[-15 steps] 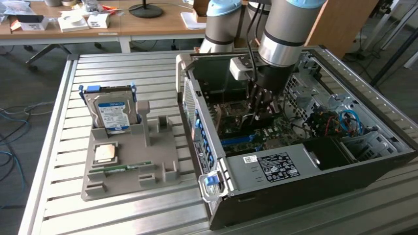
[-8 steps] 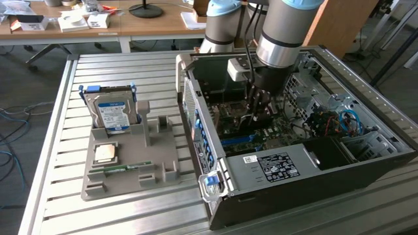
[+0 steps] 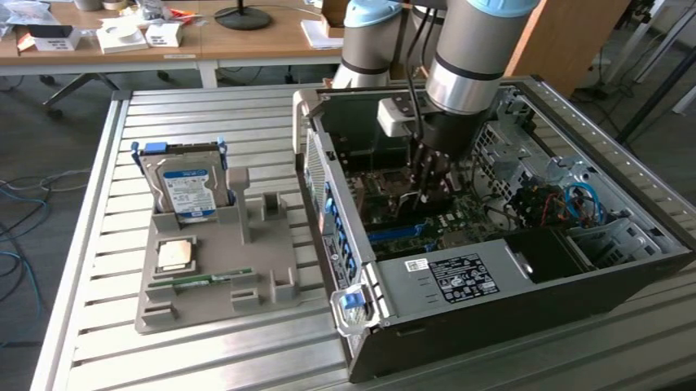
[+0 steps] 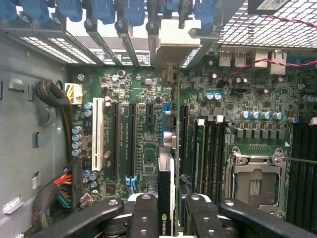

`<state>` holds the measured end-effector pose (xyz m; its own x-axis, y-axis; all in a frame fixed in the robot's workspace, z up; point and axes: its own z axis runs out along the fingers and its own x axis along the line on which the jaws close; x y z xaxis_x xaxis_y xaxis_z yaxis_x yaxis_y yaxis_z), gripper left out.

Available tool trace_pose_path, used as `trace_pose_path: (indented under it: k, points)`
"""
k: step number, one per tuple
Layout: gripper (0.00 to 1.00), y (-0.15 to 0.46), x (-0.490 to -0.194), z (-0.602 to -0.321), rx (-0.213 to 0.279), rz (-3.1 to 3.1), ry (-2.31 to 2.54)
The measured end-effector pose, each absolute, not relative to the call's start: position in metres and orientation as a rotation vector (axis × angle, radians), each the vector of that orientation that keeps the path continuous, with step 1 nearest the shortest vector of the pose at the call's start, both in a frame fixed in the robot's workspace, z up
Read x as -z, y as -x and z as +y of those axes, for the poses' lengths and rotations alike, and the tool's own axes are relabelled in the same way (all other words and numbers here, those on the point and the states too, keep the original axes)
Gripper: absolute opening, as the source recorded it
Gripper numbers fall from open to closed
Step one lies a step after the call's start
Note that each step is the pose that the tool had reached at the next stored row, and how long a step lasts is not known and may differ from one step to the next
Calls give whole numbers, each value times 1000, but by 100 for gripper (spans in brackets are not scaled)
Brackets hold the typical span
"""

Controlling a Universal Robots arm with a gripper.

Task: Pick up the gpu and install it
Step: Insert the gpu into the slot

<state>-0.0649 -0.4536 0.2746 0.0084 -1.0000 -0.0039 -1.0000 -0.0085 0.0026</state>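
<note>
The gpu [image 4: 166, 191] stands on edge inside the case [image 3: 609, 277], clamped between the fingers [image 4: 143, 213] of the gripper [image 4: 166, 214]. Its long axis runs parallel to the slots of the motherboard [image 4: 143, 144] below, and an Nvidia logo shows on its edge. Beside the case, toward the table [image 3: 98, 244] edge on the exterior view's left, a tray [image 3: 272, 281] holds a blue-labelled drive [image 3: 187, 189] and a memory stick [image 3: 201, 279].

A small green Nvidia eye logo [image 4: 164, 220] sits on the edge of the gpu [image 4: 165, 183] gripped in the pincer [image 4: 171, 203]. The blue label [image 3: 188, 194] on the hard drive [image 3: 163, 173], at the exterior view's left, and the stickers [image 3: 465, 277] on the power supply [image 3: 495, 248] carry print too small to read.
</note>
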Motion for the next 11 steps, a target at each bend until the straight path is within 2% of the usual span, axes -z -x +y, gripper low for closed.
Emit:
trace_pose_path:
  k: [11]
  points:
    - [26,71,-274,-454,-7,2211,2230]
